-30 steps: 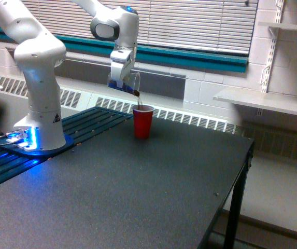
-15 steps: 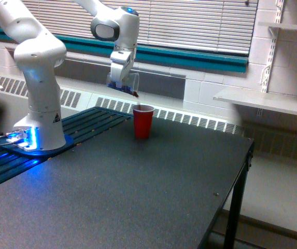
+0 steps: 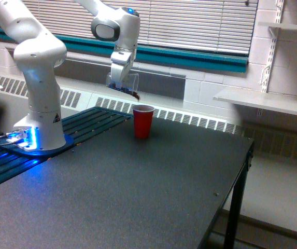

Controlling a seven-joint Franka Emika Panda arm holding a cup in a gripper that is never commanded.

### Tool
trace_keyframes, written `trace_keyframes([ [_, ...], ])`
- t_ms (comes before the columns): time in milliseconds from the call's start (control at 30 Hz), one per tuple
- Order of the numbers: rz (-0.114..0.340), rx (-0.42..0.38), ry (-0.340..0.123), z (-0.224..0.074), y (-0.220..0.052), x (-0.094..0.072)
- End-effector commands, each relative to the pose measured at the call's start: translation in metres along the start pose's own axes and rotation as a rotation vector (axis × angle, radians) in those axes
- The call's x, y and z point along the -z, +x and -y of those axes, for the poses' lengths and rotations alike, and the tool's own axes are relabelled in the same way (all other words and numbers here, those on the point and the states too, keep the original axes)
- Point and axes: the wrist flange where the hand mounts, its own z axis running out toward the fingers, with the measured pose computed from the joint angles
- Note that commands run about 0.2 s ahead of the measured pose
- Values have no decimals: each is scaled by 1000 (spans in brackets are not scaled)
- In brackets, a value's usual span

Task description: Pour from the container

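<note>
The table [image 3: 138, 197] runs bare and dark across the front, well below and nearer than the pincer, so any spill would land on open surface. The red cup [image 3: 143, 121] stands upright on it, below the pincer and slightly toward the exterior view's right, its open mouth set under the lip of what is being tipped so that it can catch the liquid. Above it the pincer [image 3: 121, 82] pinches the container [image 3: 128, 85], a clear cup held by its side and tilted far over, mouth pointing down toward the red cup; the two are apart, with a gap of air between them. A little dark liquid shows at the container's low lip, and no stream reaches the red cup, so the pour looks close to its end. Beyond the pincer lie the wall heater grille [image 3: 189, 118] and window blinds [image 3: 200, 23]
</note>
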Motion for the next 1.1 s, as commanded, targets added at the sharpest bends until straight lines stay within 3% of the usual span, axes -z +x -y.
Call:
trace_keyframes([
  [33,24,10,-10,-4,6,-3],
  [1100,70,85,-36,-6,11,-3],
])
